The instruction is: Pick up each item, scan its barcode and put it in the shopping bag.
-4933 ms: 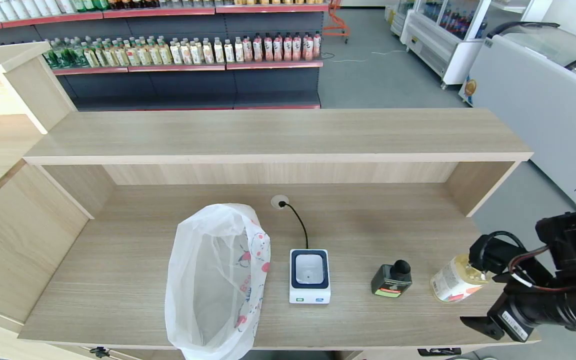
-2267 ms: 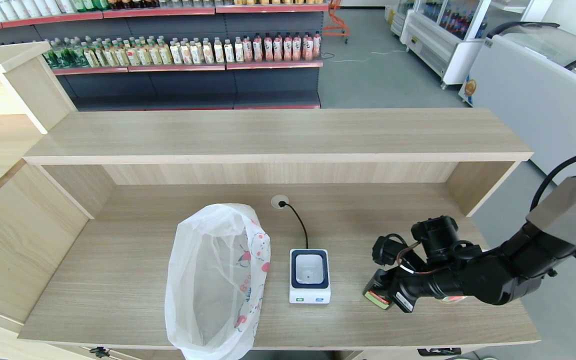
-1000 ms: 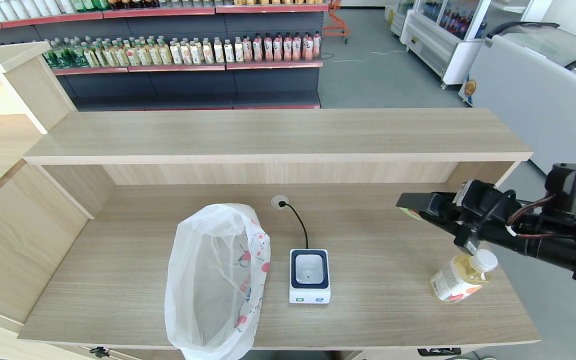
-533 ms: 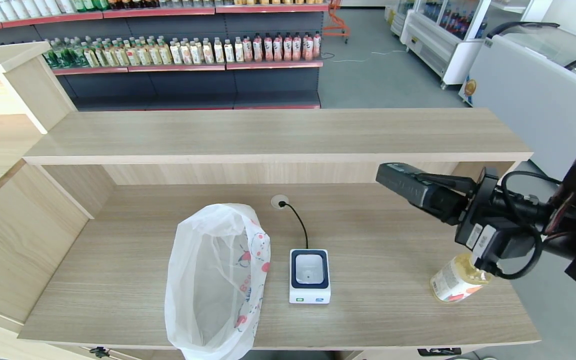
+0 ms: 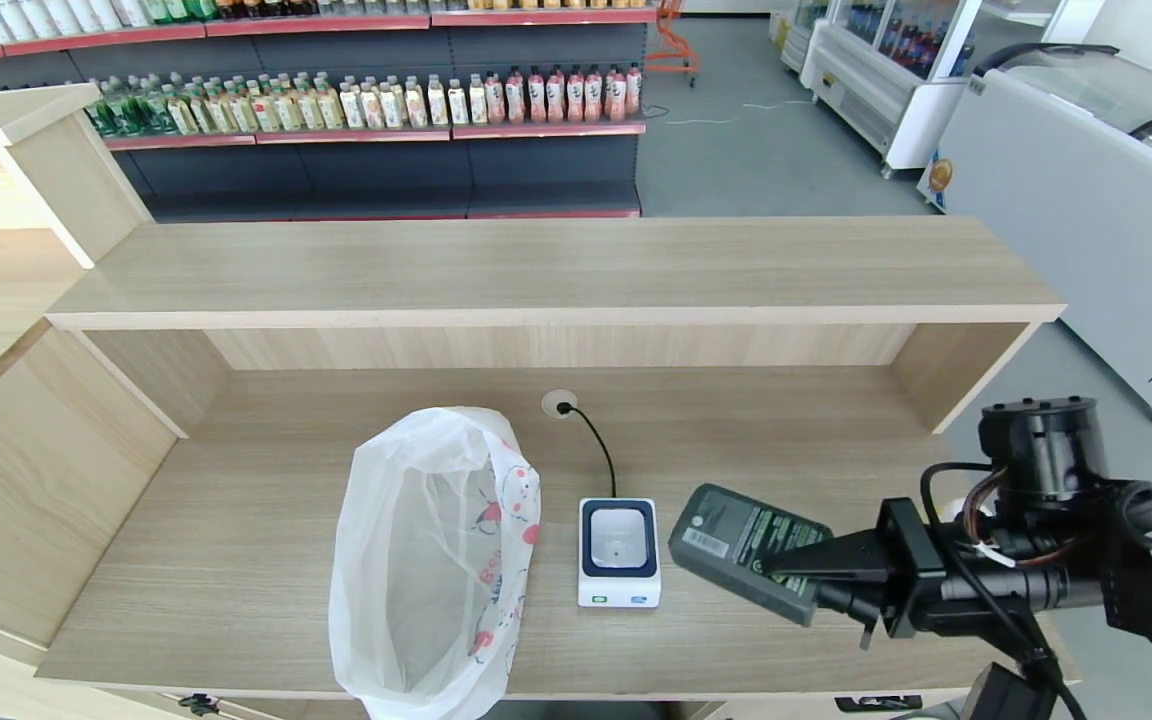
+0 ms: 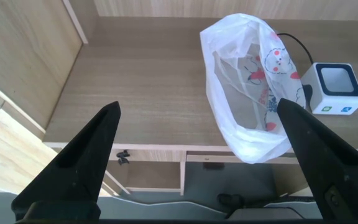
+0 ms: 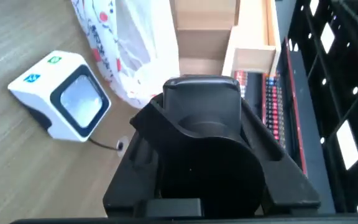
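You're at the scan step. The dark green flat bottle hangs over the light wood bench at 3 o'clock of the white box scanner. Your right hand pinches its cap end, with the right arm lying level. The barcode looks face-up, so I'd roll it downward over the scanner. The white plastic shopping bag sits at 9 o'clock.

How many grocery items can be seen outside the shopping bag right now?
1. A dark bottle is held in the right hand, in the air just right of the scanner. Another could be hidden behind the right arm.
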